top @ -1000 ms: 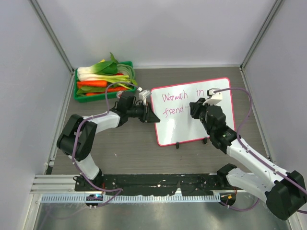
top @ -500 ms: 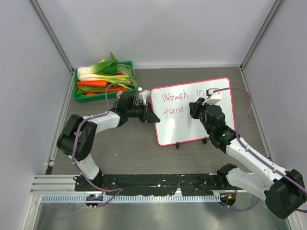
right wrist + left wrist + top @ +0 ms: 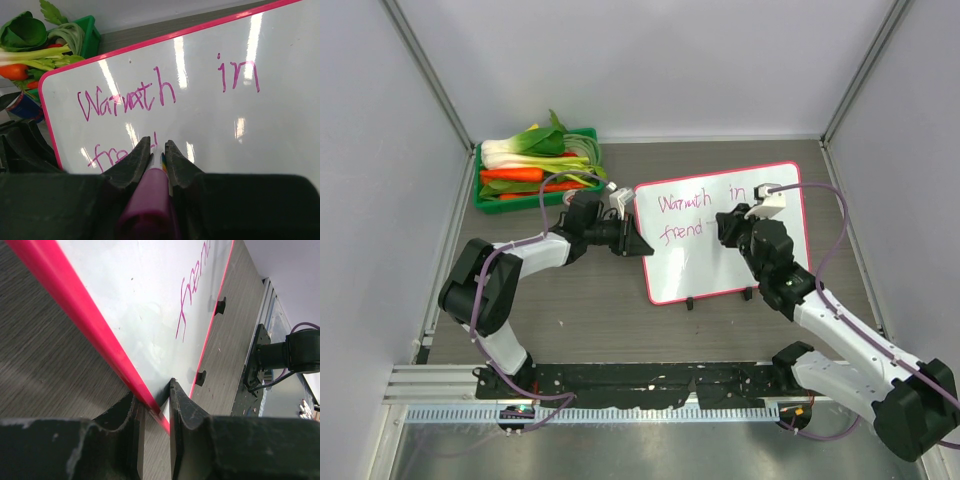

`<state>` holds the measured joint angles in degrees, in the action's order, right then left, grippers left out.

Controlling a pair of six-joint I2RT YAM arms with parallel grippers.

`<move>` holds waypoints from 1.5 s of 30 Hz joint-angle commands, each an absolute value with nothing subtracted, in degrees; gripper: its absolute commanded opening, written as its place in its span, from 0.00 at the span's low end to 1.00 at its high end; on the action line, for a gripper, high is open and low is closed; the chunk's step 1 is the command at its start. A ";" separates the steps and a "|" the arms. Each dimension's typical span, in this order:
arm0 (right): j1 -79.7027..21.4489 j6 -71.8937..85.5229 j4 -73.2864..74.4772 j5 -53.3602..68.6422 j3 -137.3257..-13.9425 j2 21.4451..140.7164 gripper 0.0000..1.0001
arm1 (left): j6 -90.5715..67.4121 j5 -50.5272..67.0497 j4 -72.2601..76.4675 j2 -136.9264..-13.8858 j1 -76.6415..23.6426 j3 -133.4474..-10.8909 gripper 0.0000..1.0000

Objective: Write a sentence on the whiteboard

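whiteboard (image 3: 685, 268): glossy white, rounded pink frame, centre-right of top view.
sentence (image 3: 126, 100): thin magenta cursive, upper board.
left gripper (image 3: 156, 402): clenched on frame edge.
right gripper (image 3: 158, 149): clamped on smooth magenta marker (image 3: 149, 202).

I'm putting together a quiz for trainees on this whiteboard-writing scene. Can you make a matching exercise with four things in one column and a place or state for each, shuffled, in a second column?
Column A
1. left pincer
2. right pincer
3. green crate
4. sentence

Column B
a. holds vegetables at the far left of the table
b. clamped on the pink frame of the whiteboard
c. pink cursive, with a second line started
d. shut on a purple marker

Pairs: 1-b, 2-d, 3-a, 4-c
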<state>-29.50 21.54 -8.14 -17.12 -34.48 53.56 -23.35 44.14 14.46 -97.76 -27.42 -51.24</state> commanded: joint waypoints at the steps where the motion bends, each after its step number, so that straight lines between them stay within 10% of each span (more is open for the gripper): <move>1: -28.83 22.15 -9.84 -16.96 -35.16 51.33 0.01 | -15.91 36.56 9.14 -99.49 -28.92 -49.83 0.00; 45: -27.69 22.76 -12.48 -17.40 -36.83 57.48 0.01 | -15.73 36.56 8.96 -99.49 -29.00 -49.92 0.00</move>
<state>-27.90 22.61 -8.58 -15.81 -34.41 56.80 -23.35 44.05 14.46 -97.76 -27.44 -51.24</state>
